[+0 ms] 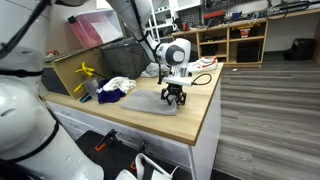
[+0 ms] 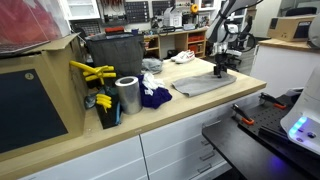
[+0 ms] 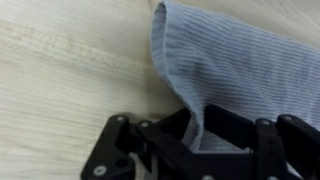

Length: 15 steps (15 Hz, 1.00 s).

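Observation:
A grey ribbed cloth lies flat on the wooden countertop, also seen as the grey cloth in both exterior views. My gripper points down onto the cloth's far edge, seen also as the gripper. In the wrist view the cloth has a fold rising between the black fingers, and the gripper is pinched on that fold. The jaws stand close together with only fabric between them.
A pile of white and blue cloths lies beside the grey one, with a yellow tool and a dark bin behind. A metal can stands near the blue cloth. The countertop edge is close.

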### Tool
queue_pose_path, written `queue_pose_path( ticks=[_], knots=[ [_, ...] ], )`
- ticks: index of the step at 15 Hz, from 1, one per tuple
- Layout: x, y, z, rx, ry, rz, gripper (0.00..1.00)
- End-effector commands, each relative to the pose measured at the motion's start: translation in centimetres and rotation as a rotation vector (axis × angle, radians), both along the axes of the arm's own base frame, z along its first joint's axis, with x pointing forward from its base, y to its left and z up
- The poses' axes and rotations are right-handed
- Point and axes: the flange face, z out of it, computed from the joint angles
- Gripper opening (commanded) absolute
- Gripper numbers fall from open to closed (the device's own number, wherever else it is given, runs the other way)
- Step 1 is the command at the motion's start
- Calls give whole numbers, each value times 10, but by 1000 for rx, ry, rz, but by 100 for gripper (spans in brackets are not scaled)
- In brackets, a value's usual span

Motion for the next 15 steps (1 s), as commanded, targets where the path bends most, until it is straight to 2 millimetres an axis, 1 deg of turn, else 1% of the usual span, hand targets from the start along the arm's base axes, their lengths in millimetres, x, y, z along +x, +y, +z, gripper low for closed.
queue_pose_path(
  ticks=[1,3,7,11,15],
  knots=[
    [-11,7,15,-4,-16,-9,0],
    [-12,7,28,-25,-40,-12,0],
    [-12,13,55,-71,-100,-19,0],
    [-11,31,76,-144,-146,-28,0],
    [-14,54,87,-219,-162,-15,0]
  ],
)
